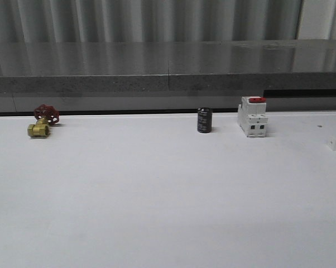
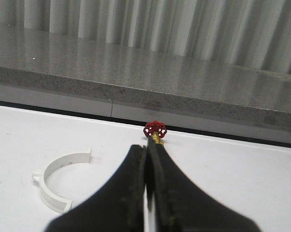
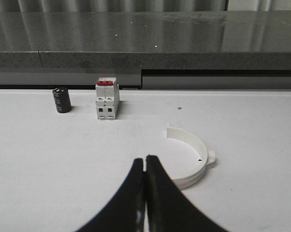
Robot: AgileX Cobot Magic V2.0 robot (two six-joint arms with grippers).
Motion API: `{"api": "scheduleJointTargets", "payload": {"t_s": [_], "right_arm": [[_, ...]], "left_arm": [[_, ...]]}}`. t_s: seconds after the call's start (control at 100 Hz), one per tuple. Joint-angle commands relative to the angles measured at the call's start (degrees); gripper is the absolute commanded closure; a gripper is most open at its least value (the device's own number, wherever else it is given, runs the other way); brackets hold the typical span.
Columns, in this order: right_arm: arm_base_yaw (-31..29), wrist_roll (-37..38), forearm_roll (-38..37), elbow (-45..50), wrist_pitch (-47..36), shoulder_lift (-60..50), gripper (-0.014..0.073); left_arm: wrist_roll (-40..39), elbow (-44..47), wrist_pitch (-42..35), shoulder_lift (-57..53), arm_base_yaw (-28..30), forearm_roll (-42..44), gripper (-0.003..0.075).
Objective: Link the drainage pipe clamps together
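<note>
Lying flat on the white tabletop (image 1: 157, 212), one drainage pipe clamp half (image 2: 58, 180) shows in the left wrist view, a white half-ring with small tabs at its ends, just beside the left hand (image 2: 148, 166) and not touching it. That hand's dark fingers are pressed together with nothing between them. Beyond its tips stands a brass valve (image 2: 155, 131) with a red handwheel, near the far edge of the tabletop; in the front view the same valve (image 1: 42, 122) sits at far left.

The right wrist view shows the other clamp half (image 3: 191, 159), also flat on the tabletop, close beside the right hand (image 3: 145, 169) yet apart from it. The right hand's fingers are likewise together and hold nothing. Farther off stand a black cylinder (image 3: 61, 100) and a white breaker (image 3: 107, 98) with a red top, side by side near the grey ledge (image 1: 168, 67).
</note>
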Motion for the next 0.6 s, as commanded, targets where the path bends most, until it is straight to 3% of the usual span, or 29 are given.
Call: {"api": "scheduleJointTargets", "payload": {"t_s": [0.0,0.37,0.59], "right_arm": [[-0.47,-0.34,0.20,-1.12,-4.85,-0.91,0.0661],[-0.47,-0.34,0.20,-1.12,-4.85,-0.91,0.0661],[-0.47,-0.34,0.20,-1.12,-4.85,-0.91,0.0661]], "left_arm": [[0.05,2.70,-4.71,-1.85,0.02,0.11,0.0741],[0.05,2.16,-4.71,-1.85,0.02,0.50,0.0741],[0.05,-4.62,-3.41,0.85,0.02,-3.07,0.0741]]}}
